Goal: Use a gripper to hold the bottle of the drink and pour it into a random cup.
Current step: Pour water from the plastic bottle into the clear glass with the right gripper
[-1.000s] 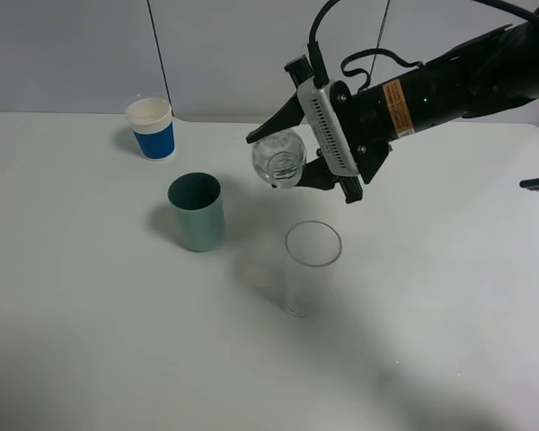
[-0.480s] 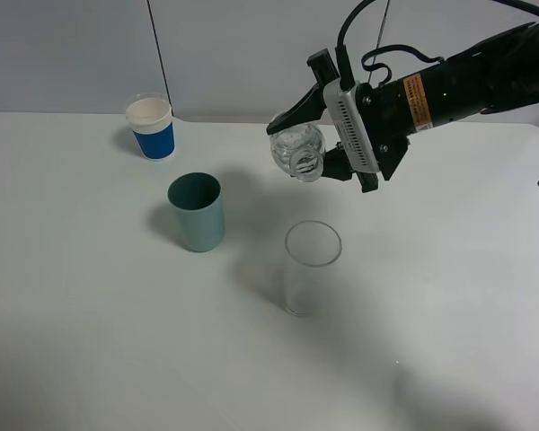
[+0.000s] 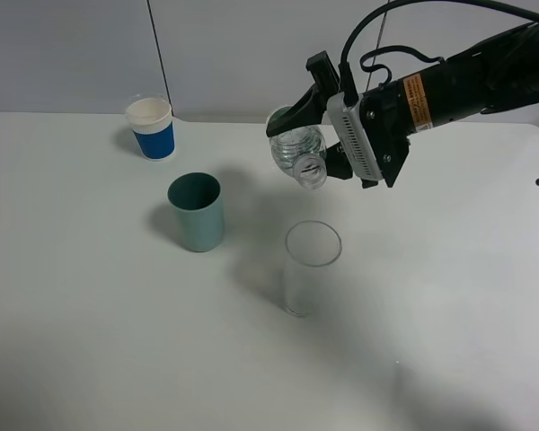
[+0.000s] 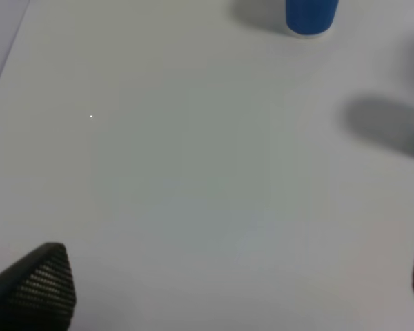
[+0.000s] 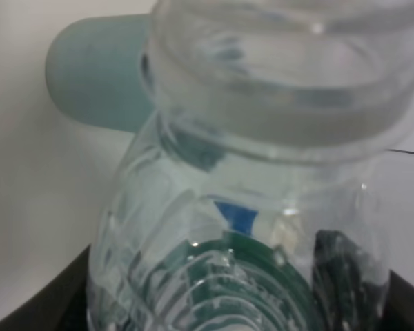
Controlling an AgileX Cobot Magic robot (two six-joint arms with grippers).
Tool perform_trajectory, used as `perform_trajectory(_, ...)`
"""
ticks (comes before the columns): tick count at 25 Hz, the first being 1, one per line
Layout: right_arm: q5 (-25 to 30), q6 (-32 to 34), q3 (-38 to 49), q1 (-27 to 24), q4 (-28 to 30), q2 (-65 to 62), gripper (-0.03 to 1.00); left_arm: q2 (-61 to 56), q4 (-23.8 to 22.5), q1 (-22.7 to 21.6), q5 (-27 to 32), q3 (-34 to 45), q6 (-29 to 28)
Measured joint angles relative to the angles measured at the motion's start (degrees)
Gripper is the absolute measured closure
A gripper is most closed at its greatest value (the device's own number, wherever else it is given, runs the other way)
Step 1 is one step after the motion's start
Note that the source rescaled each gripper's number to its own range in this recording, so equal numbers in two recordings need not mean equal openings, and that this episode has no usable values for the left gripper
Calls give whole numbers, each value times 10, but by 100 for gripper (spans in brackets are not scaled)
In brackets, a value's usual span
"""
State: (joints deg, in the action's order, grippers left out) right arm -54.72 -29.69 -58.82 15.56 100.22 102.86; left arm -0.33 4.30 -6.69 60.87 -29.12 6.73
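The right pincer (image 3: 309, 144) is clamped on the bottle of the drink (image 3: 296, 151), jaws tight around its body. The bottle hangs in the air above the tall clear cup (image 3: 312, 269), a little behind the cup's rim and clear of the glass. It is tipped well over, with its open mouth angled down toward the cup. Up close in the right wrist view, the clear ribbed plastic and green label fill the picture. Whether any liquid is running out cannot be told.

The clear cup stands upright on the white bench (image 3: 90, 314). To the left of it and apart sits the teal cup (image 3: 197, 212). Farther back and left of the clear cup is the blue-and-white paper cup (image 3: 152, 128). The left pincer (image 4: 228, 289) is spread wide over bare bench, gripping nothing.
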Motion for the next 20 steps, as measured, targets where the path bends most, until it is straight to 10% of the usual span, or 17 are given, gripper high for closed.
perform_trajectory(20,33,-50,0,22,0,0,94,0,0,0,0,0,0)
